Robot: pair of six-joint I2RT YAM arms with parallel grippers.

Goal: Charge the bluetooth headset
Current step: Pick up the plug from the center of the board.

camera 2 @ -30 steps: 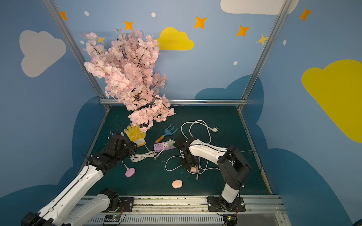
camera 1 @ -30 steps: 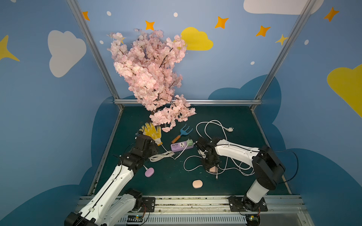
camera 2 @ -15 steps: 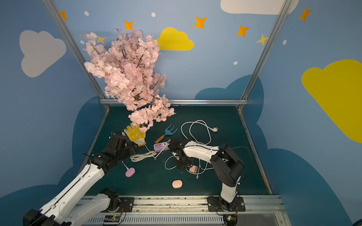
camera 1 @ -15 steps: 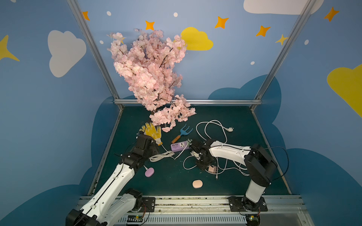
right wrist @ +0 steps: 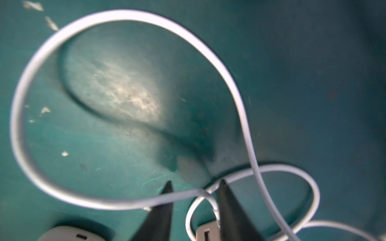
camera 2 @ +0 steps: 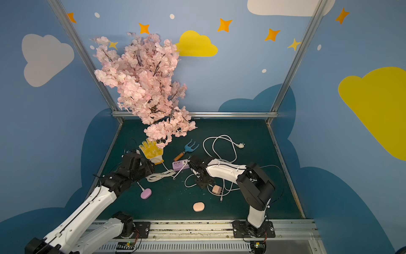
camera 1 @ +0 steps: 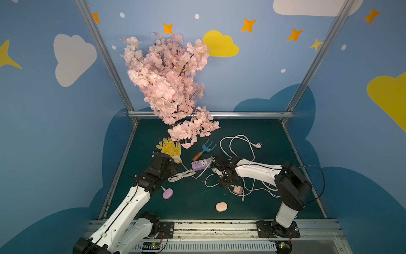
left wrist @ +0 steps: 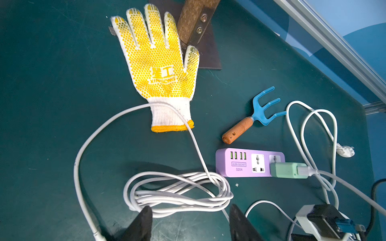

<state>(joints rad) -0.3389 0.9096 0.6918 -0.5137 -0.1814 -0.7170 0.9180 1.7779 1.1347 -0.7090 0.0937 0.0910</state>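
Two oval cases (camera 1: pixel 167 194), one power strip (camera 1: pixel 198 165), one glove (camera 1: pixel 170 149)

Whole booth has blue walls (camera 1: pixel 252 83) plastered with yellow and white cloud decals (camera 1: pixel 219 45) and orange stars (camera 1: pixel 168 28), aluminium frame posts (camera 1: pixel 105 55) in the corners, a dark green table mat (camera 1: pixel 252 129), and a fake pink cherry blossom tree (camera 1: pixel 167 83) at the back.
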